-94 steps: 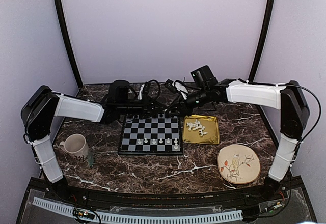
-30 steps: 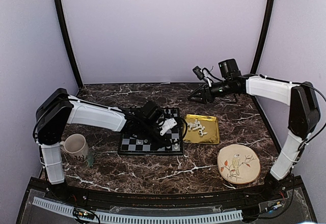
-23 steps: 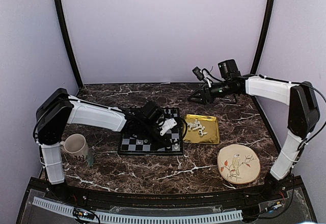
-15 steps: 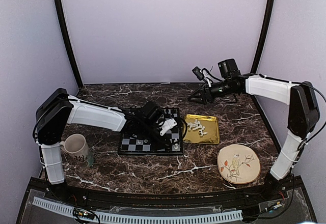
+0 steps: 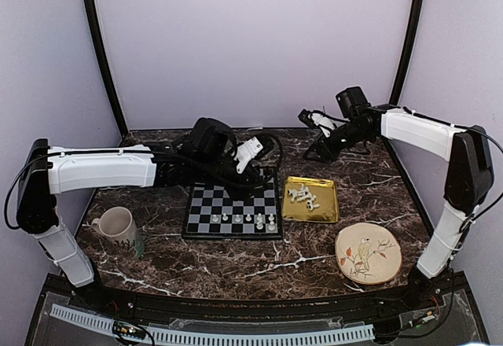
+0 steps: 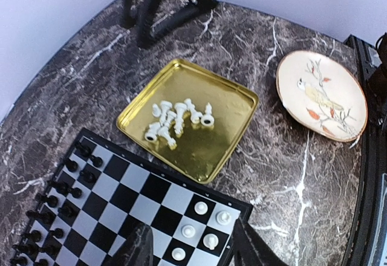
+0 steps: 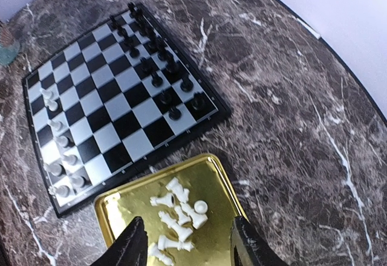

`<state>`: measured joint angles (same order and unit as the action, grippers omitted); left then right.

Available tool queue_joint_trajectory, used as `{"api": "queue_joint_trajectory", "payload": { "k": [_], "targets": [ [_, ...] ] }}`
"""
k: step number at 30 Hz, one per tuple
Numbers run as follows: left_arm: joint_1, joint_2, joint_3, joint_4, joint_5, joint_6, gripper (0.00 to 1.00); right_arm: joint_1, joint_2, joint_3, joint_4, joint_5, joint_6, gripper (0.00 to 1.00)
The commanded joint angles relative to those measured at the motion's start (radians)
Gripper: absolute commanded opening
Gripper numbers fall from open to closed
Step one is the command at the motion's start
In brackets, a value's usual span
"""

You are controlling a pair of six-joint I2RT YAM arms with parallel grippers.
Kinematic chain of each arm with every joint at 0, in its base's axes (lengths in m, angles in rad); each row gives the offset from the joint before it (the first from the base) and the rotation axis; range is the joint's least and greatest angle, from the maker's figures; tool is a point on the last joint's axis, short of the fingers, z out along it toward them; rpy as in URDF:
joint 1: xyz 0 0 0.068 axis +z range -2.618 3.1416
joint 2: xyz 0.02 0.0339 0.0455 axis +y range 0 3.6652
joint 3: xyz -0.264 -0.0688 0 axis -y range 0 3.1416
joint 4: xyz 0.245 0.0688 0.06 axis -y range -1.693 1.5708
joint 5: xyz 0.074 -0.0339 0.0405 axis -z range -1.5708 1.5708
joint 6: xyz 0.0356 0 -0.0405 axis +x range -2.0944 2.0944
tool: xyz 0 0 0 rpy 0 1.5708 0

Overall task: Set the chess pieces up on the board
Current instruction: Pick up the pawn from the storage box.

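The board lies mid-table, with several white chess pieces standing along its near rows. In the left wrist view they cluster at the board's corner, and black chessmen fill the far rows. More white chess pieces lie loose in the gold tray. My left gripper hovers over the board's far right edge, open and empty, its fingers framing that corner. My right gripper hangs open above the tray's loose pieces.
A cream mug stands left of the board. A round bird-painted plate lies near the front right, also seen as the plate in the left wrist view. Curtain walls close in the table's back and sides.
My left gripper has lifted off the board's near right corner and drawn back above its far edge, jaws opening. My right gripper has tipped down slightly towards the tray.
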<state>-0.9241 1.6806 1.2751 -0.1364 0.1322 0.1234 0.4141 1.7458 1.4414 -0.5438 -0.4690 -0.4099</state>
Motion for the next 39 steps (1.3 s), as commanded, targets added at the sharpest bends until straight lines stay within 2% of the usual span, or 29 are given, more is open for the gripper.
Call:
{"api": "queue_joint_trajectory", "payload": {
  "k": [1,8,14,25,39],
  "targets": [
    [0.031,-0.048,-0.064,0.075,-0.046,-0.044,0.47,0.0,0.031,0.023,-0.116,0.186,-0.05,0.45],
    [0.044,-0.114,-0.119,0.077,-0.074,-0.055,0.48,0.015,0.183,0.122,-0.188,0.234,-0.037,0.38],
    [0.044,-0.164,-0.139,0.087,-0.138,-0.047,0.5,0.061,0.311,0.233,-0.248,0.266,-0.035,0.38],
    [0.044,-0.178,-0.143,0.093,-0.122,-0.055,0.5,0.083,0.403,0.269,-0.287,0.28,-0.023,0.35],
    [0.044,-0.169,-0.139,0.086,-0.118,-0.056,0.51,0.083,0.42,0.287,-0.305,0.264,-0.008,0.07]
  ]
}}
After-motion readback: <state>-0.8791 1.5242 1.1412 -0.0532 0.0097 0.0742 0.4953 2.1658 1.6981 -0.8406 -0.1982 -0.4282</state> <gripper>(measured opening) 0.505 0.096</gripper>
